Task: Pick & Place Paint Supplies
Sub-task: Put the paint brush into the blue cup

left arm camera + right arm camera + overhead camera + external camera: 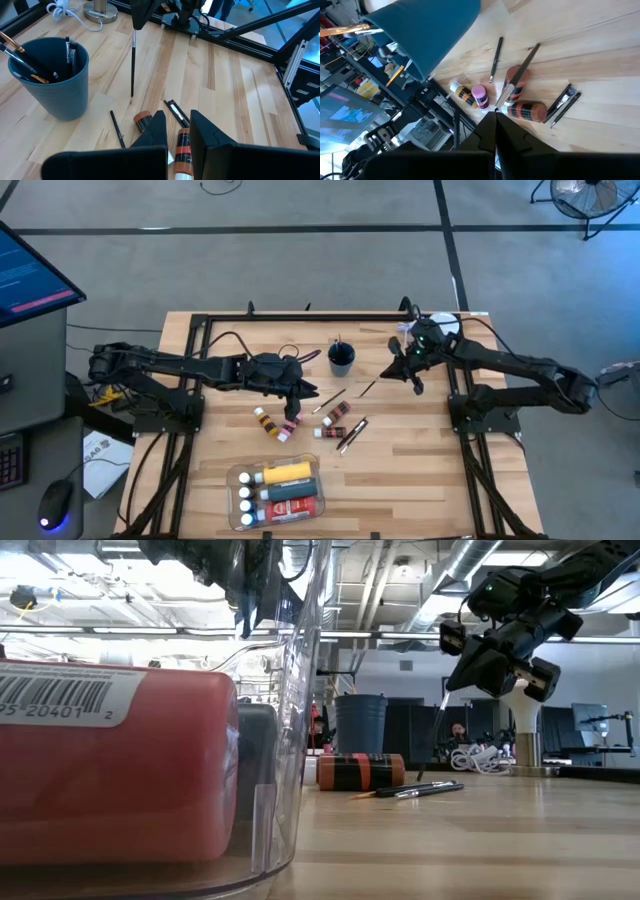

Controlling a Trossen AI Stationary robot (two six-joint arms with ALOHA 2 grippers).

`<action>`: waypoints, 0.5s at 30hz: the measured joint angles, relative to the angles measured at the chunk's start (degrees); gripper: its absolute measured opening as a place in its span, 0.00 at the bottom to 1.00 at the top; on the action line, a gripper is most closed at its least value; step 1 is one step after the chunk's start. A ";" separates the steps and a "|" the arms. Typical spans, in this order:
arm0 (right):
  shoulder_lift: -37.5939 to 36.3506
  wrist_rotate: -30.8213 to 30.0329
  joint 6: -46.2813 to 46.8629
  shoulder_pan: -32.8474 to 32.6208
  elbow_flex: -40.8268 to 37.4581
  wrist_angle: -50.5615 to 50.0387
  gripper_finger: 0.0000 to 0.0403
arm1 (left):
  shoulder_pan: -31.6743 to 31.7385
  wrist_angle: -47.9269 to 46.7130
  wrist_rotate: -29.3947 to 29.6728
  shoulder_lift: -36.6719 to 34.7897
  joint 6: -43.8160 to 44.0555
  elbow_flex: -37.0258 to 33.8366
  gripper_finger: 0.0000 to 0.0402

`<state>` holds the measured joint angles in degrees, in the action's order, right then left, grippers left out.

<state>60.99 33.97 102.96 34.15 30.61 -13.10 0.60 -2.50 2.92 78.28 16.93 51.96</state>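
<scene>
Table (420,480): bare wood right of blue cup (341,359). Clear tray (238,477) at the near edge holds yellow bottle (285,472). Right gripper (402,363), right of cup, fingers clamped on brush (366,388). Left gripper (293,412), front-left of cup, fingers together, over loose tubes (272,424).

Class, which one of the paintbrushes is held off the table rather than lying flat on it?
The brush gripped by the right hand: it hangs upright while the others lie flat.
</scene>
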 joint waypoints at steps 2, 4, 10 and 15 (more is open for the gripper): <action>-0.36 -0.04 0.00 0.00 0.00 0.03 0.00 | 0.00 -0.01 0.02 0.00 0.00 0.00 0.00; -0.68 -0.40 -0.01 -0.06 0.00 0.02 0.00 | 0.00 0.00 0.02 0.00 0.00 -0.01 0.00; -1.17 -0.94 0.09 -0.97 0.02 0.07 0.00 | 0.00 0.00 0.01 0.00 0.02 0.00 0.00; -1.17 -0.91 0.11 -2.00 0.07 0.24 0.00 | 0.00 0.00 0.02 0.00 0.02 0.00 0.00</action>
<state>59.81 33.06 103.07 32.16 30.68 -12.86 0.60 -2.50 2.94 78.28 16.95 51.96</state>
